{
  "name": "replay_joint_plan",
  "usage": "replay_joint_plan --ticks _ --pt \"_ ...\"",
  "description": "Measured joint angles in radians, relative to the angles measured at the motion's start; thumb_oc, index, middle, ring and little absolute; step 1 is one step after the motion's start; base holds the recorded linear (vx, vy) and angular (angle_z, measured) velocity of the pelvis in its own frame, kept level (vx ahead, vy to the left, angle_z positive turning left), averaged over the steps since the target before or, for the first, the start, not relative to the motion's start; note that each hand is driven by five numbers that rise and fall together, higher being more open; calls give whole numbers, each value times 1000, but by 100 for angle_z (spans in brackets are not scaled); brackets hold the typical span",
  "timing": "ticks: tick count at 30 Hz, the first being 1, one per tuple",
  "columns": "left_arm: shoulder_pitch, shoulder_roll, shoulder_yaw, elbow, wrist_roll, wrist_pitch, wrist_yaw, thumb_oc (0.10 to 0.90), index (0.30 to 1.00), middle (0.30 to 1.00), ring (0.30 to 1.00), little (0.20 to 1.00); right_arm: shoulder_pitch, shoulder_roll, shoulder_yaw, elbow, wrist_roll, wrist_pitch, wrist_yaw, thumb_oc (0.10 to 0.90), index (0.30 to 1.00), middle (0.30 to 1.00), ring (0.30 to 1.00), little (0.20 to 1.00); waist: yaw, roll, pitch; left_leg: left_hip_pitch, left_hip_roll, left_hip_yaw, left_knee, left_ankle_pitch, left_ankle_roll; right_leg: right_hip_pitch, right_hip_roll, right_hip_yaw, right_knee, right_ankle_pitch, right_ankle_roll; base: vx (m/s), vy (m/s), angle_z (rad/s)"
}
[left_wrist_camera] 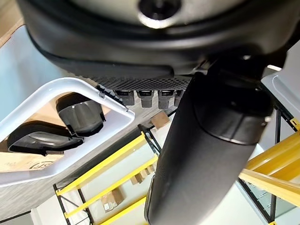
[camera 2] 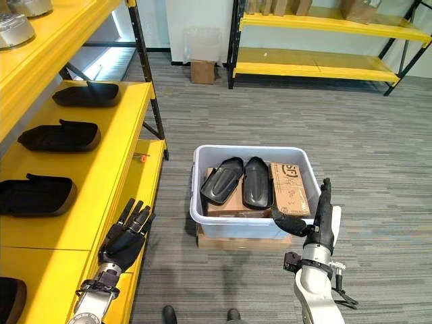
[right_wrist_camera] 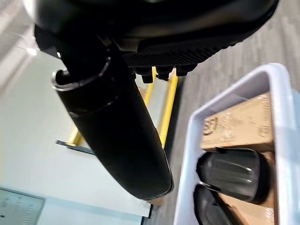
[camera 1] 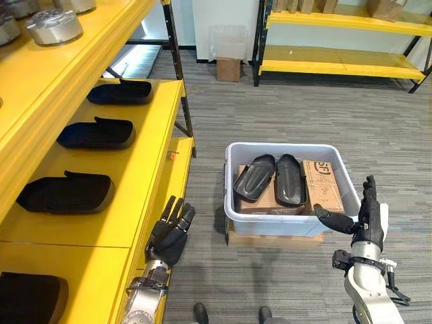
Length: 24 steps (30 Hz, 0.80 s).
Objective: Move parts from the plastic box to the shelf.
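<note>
White box (camera 1: 351, 185) on the grey floor, set on a cardboard carton (camera 1: 270, 239). Inside: two black parts (camera 1: 255, 177) side by side, touching, lying on cardboard cartons (camera 1: 322, 183); the left part tilted against the box wall, the right part (camera 1: 291, 179) lying flatter.

Yellow shelf (camera 1: 145, 155) on the robot's left. Four more black parts on its middle level, in a row running away from the camera: nearest (camera 1: 30, 297) cut off by the frame edge, then second (camera 1: 65, 192), third (camera 1: 96, 133), farthest (camera 1: 121, 92). All four well apart from each other. On the level above, round silver parts (camera 1: 54, 25), at least three in sight, partly cropped.

Left hand (camera 1: 169, 233) beside the shelf's front edge, fingers straight and relaxed, holding nothing. Right hand (camera 1: 364, 219) just beside the box's near right corner, fingers straight and pointing up, thumb stuck out toward the box, holding nothing.

At the far wall: one clear bin (camera 1: 228, 42), one small carton (camera 1: 228, 69) before it, and a second yellow rack (camera 1: 337, 64) with cartons on top.
</note>
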Motion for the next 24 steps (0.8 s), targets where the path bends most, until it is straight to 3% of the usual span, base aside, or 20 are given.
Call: replay_joint_plan --ticks 8,11,15,18,19,20,21,22,23,24 --pt "4 0 -2 0 9 10 -21 900 1000 1000 1000 1000 13 0 0 2 -7 -16 -35 900 1000 1000 1000 1000 -1 2 -1 -3 4 14 0 -5 -4 -28 0 8 21 -6 -8 20 91 -7" --pt "1 2 -4 1 30 9 -21 900 1000 1000 1000 1000 10 -2 -12 -1 -48 -49 -49 900 1000 1000 1000 1000 -1 3 -2 -4 5 29 0 -6 7 -72 2 16 99 -12 -3 -18 170 -15" --pt "-35 2 -4 28 30 9 -21 900 1000 1000 1000 1000 4 -15 -20 -1 -56 -54 -76 900 1000 1000 1000 1000 6 21 2 -27 10 26 4 -8 32 -236 2 -4 370 -8 14 -51 87 -12" --pt "-28 2 3 48 31 10 -20 900 1000 1000 1000 1000 14 -13 -20 -1 -55 -74 -76 900 1000 1000 1000 1000 6 30 11 -16 9 25 -1 -13 51 -365 -28 -3 598 21 92 17 -44 -5" --pt "12 6 16 27 31 10 -20 900 1000 1000 1000 1000 32 -14 -23 -2 -54 -82 -77 900 1000 1000 1000 1000 2 40 16 -15 11 27 -1 -14 54 -392 -18 -11 628 -26 68 97 -267 9" --pt "33 14 23 15 31 9 -21 900 1000 1000 1000 1000 37 -13 -29 -3 -53 -85 -75 900 1000 1000 1000 1000 10 41 18 -20 15 41 0 -11 62 -398 -20 -45 582 -35 55 138 -391 -8" --pt "40 24 28 26 32 9 -23 900 1000 1000 1000 1000 30 -10 -32 12 -56 -105 -72 900 1000 1000 1000 1000 48 45 21 -25 16 76 5 -14 56 -397 -72 -118 447 -38 62 157 -448 -31" --pt "36 38 34 53 31 9 -24 900 1000 1000 1000 1000 17 -5 -27 20 -56 -112 -63 900 1000 1000 1000 1000 59 44 29 -40 12 94 25 -16 50 -377 -141 -168 240 -7 67 180 -423 -32" --pt "38 42 40 72 31 9 -23 900 1000 1000 1000 1000 19 -5 -21 17 -56 -111 -54 900 1000 1000 1000 1000 58 48 35 -40 6 90 25 -17 49 -357 -177 -163 99 12 76 156 -365 -7" --pt "43 41 55 92 31 8 -23 900 1000 1000 1000 1000 21 -4 -15 15 -56 -111 -45 900 1000 1000 1000 1000 53 58 42 -38 10 79 23 -16 47 -348 -202 -123 38 41 92 140 -370 15"
